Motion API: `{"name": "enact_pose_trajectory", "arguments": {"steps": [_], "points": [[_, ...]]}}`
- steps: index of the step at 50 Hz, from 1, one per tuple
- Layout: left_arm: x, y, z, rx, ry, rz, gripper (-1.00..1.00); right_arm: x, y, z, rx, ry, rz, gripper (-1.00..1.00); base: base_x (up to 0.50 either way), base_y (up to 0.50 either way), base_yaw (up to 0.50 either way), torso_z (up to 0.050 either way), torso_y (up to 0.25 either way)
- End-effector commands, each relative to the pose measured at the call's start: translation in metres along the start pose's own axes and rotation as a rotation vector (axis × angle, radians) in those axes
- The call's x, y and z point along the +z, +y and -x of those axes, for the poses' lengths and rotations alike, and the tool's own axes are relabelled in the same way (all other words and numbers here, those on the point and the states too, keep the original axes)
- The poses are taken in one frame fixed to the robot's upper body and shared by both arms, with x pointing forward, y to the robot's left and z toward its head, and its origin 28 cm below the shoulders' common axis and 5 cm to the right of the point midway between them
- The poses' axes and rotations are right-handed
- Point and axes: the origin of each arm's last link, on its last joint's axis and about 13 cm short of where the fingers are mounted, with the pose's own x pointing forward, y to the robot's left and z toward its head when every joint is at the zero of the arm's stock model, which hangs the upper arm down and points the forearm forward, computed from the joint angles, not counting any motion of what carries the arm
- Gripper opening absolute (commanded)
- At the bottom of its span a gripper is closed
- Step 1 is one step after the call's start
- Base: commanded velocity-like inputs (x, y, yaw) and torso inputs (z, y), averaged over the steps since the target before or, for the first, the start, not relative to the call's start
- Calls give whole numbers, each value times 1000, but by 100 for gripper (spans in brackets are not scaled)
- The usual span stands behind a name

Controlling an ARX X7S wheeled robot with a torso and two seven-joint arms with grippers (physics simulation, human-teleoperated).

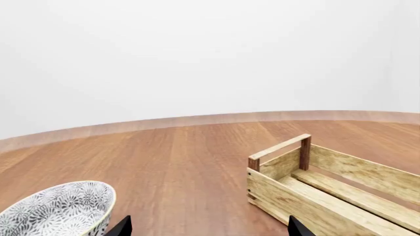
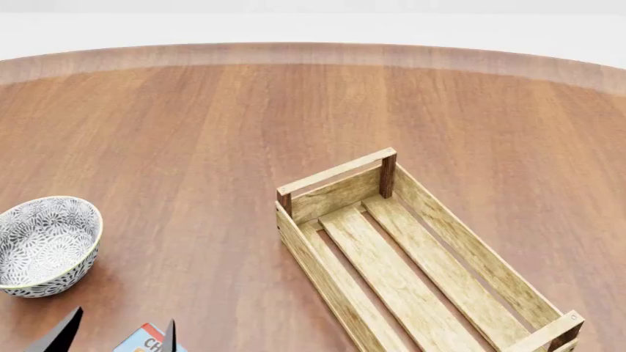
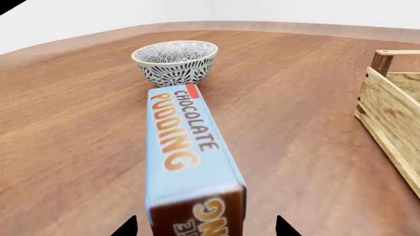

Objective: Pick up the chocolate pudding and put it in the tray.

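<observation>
The chocolate pudding lies flat on the wooden table, light blue lettered panel up, its far end pointing at the bowl. My right gripper is open, its dark tips either side of the carton's near brown end, with gaps on both sides. In the head view only a corner of the pudding shows at the bottom edge. My left gripper is open and empty; it shows in the left wrist view. The tray, a pale slatted crate, stands empty to the right.
A round grey-white patterned bowl stands left of the tray, just beyond the pudding. The tray's end rail shows in the left wrist view and its side in the right wrist view. The table's curved far edge runs behind.
</observation>
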Motion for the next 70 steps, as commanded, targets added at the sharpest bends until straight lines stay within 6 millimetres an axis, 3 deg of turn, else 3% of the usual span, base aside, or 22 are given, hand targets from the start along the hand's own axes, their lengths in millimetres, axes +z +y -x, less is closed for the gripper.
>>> {"name": "enact_pose_trajectory", "arguments": {"steps": [1, 70], "points": [[-1, -1, 0, -4, 0, 1, 100, 0, -1, -4, 1, -2, -4, 100, 0, 0, 0, 0, 0], [-2, -4, 0, -11, 3, 9, 100, -11, 6, -13, 21, 20, -19, 100, 0, 0, 0, 0, 0]]}}
